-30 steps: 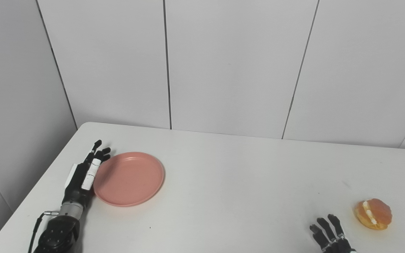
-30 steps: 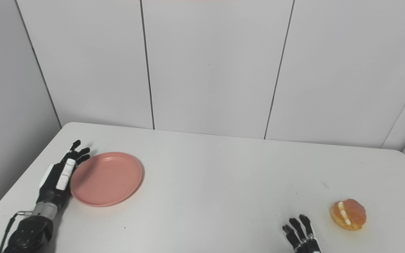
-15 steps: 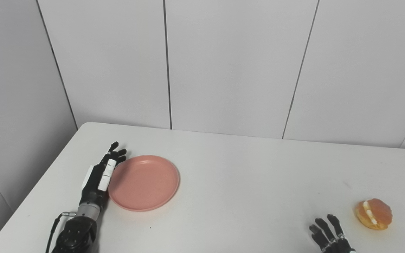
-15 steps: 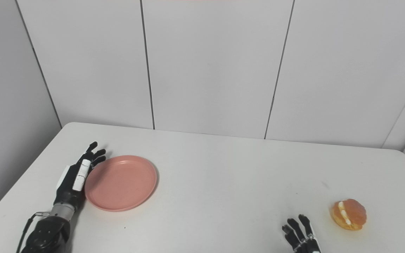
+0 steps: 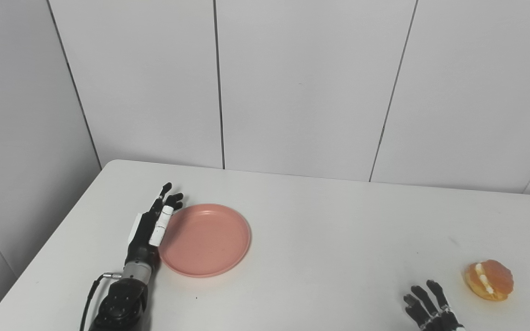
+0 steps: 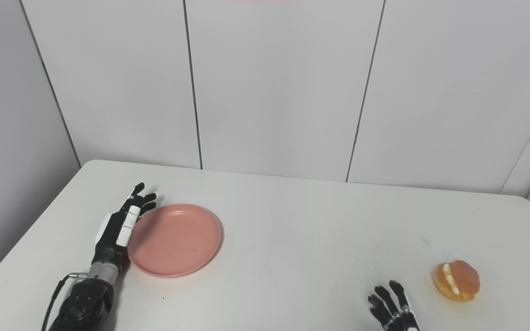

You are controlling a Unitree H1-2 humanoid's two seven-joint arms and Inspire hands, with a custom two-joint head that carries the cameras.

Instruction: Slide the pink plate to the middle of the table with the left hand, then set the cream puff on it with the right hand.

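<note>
A round pink plate (image 5: 207,241) lies flat on the white table (image 5: 320,239), left of its middle. My left hand (image 5: 152,225) is open, fingers stretched out and edge-on, pressed against the plate's left rim. The cream puff (image 5: 489,279), golden brown with a white cream seam, sits near the table's right front. My right hand (image 5: 430,309) is open with fingers spread, low at the bottom edge, a short way left of the puff and apart from it; only its fingers show.
Grey panelled walls stand behind the table and along its left side. The table's left edge runs diagonally close to my left forearm (image 5: 120,305). A thin cable (image 5: 91,294) loops off the left wrist.
My left hand has pushed the pink plate to the right across the table, toward the middle. The right hand and the cream puff have stayed in place.
</note>
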